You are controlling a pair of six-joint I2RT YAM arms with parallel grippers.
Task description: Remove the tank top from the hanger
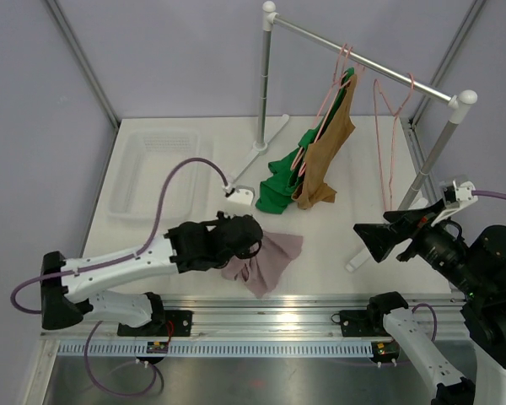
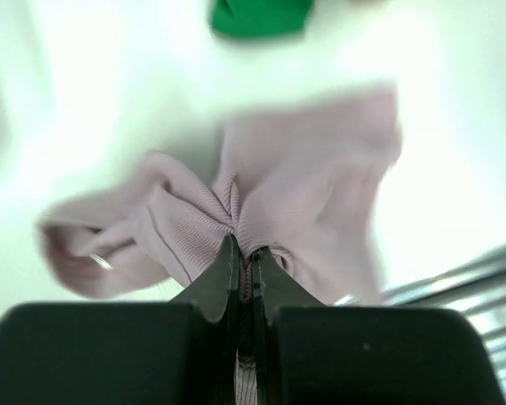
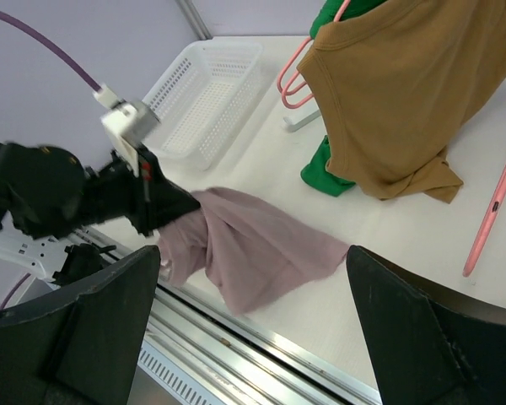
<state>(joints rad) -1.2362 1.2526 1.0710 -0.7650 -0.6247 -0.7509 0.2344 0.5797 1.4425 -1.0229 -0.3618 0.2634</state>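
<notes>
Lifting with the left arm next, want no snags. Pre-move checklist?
1. left end effector shut on mauve top: ok.
2. mauve top hanging from left end effector: ok.
3. mauve top apart from green top and brown top: ok.
4. right end effector open, away from the cloth: ok.
5. pinch deep enough to survive a lift: cannot tell.
</notes>
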